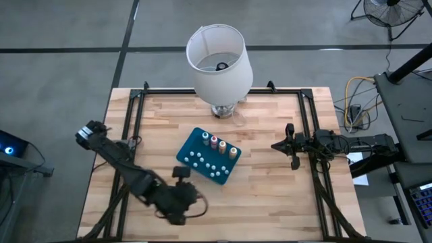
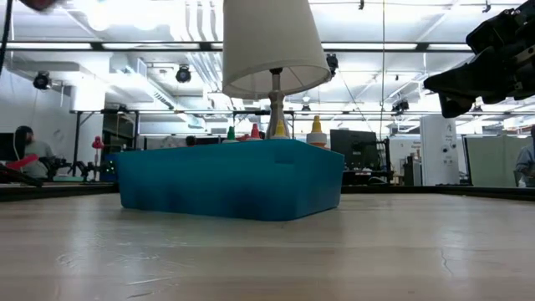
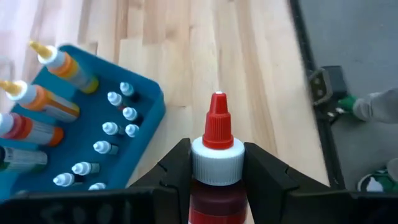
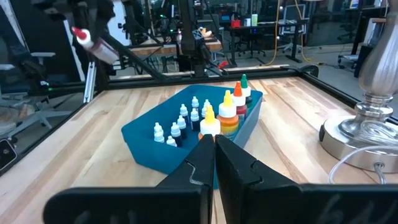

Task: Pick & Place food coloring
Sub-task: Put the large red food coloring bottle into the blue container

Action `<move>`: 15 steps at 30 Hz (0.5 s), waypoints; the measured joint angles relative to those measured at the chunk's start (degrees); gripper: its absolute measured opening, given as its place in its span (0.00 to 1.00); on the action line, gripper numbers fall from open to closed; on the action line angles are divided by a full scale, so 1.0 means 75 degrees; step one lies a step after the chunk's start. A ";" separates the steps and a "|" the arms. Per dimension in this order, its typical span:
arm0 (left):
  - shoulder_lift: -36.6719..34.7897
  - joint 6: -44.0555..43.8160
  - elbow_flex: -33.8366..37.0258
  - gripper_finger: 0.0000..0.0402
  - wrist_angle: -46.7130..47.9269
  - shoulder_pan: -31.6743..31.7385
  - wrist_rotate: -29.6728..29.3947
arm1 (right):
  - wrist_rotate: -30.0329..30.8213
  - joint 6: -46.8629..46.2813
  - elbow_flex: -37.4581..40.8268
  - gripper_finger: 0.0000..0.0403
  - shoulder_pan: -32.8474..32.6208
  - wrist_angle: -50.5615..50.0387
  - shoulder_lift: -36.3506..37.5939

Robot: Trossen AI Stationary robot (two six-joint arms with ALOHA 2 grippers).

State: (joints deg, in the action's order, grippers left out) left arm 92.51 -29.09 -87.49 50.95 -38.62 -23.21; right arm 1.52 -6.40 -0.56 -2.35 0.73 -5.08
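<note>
I see the left gripper (image 3: 217,177) clamped on a red-tipped food coloring bottle (image 3: 217,158), with its fingers (image 3: 173,169) pressing the white collar from both sides. In the high view this gripper (image 1: 181,177) sits near the table's front edge, just beside the teal tray (image 1: 192,150). Four more food coloring bottles (image 1: 219,144) stand upright in a row along one side of the tray, beside small white-capped vials (image 1: 206,165). I see the right gripper (image 4: 214,163) with fingers together, holding nothing, at the table's right side. A lamp (image 1: 218,64) stands behind the tray.
</note>
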 joint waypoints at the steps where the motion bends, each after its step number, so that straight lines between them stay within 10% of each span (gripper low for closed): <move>1: -0.0114 0.0044 0.0050 0.23 -0.0009 -0.0127 -0.0097 | 0.0000 0.0000 0.0000 0.02 0.0002 0.0000 0.0000; 15: -0.1094 -0.0457 0.1226 0.23 -0.0977 -0.0847 -0.1046 | 0.0000 -0.0002 0.0000 0.02 0.0000 0.0000 0.0000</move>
State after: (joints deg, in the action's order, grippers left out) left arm 84.30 -32.52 -78.29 43.62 -44.97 -31.06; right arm 1.52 -6.41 -0.56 -2.35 0.73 -5.08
